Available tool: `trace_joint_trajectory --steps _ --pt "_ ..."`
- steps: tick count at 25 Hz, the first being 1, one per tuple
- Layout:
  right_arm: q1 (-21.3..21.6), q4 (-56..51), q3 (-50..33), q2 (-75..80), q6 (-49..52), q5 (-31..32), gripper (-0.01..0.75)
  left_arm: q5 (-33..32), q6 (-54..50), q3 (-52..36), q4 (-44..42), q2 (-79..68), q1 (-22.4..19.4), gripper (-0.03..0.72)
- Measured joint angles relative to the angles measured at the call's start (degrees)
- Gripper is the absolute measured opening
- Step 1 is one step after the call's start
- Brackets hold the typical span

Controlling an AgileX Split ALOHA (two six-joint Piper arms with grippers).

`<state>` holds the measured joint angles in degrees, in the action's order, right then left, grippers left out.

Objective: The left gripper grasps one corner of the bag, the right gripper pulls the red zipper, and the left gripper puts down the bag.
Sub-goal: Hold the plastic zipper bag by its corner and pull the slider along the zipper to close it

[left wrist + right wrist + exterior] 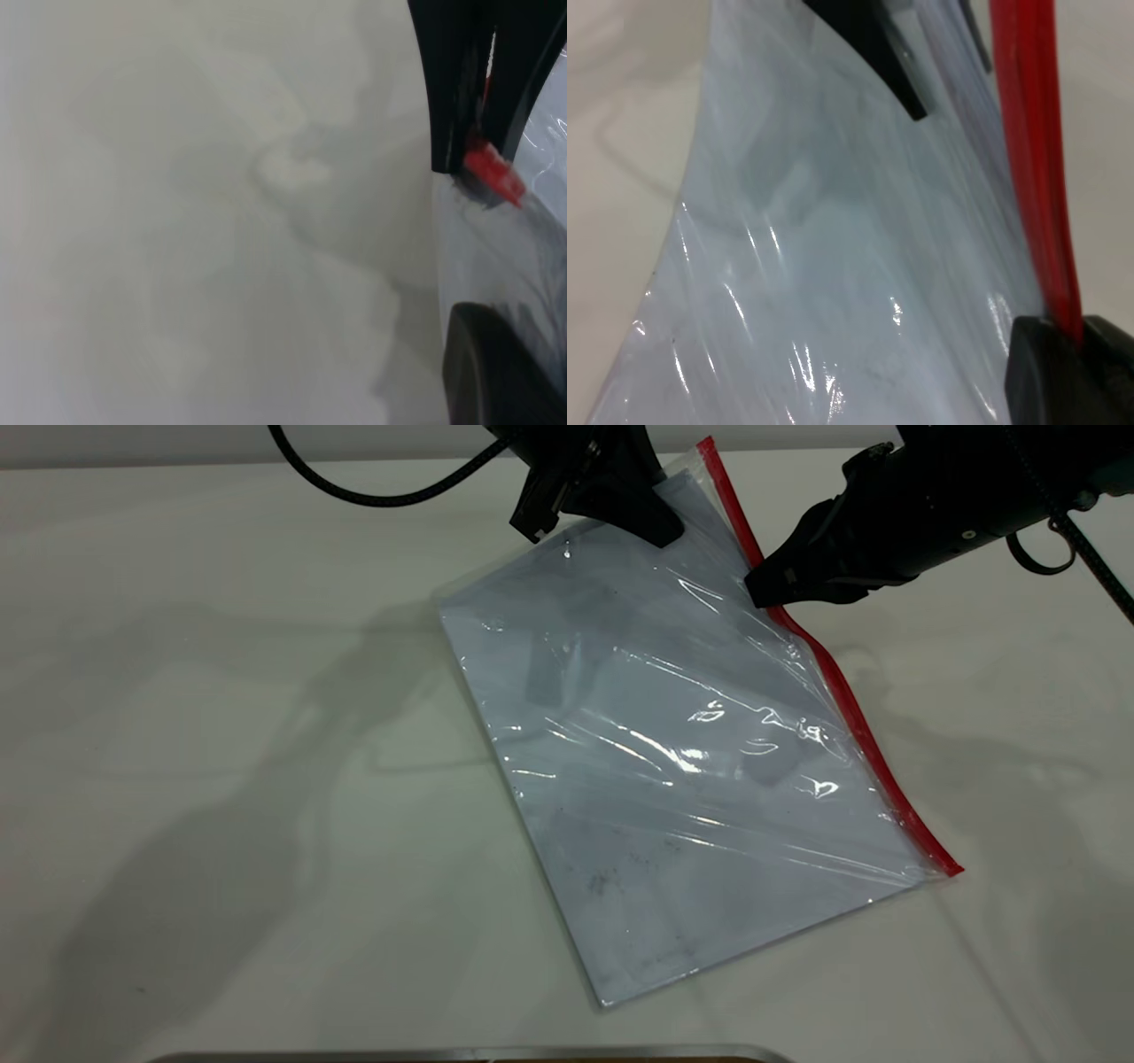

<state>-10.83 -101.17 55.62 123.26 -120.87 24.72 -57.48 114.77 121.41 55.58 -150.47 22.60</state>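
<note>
Left gripper (660, 527) pinches the bag (673, 762) by its far corner, lifted; right gripper (764, 589) clamps the red zipper (850, 700), slider hidden.

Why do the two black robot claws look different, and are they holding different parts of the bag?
The two grippers are alike, just seen from different angles. The left gripper pinches the bag at its raised top corner; the right gripper is shut on the red zipper partway down that edge. Both are black and both are shut on the same bag.
</note>
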Motion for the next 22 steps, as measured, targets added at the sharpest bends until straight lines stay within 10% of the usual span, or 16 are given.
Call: trace_joint_trajectory --steps 22 --pt "0.0 0.92 -0.05 0.87 0.26 -4.31 0.046 -4.71 -5.02 5.82 -3.36 0.01 -2.54 0.052"
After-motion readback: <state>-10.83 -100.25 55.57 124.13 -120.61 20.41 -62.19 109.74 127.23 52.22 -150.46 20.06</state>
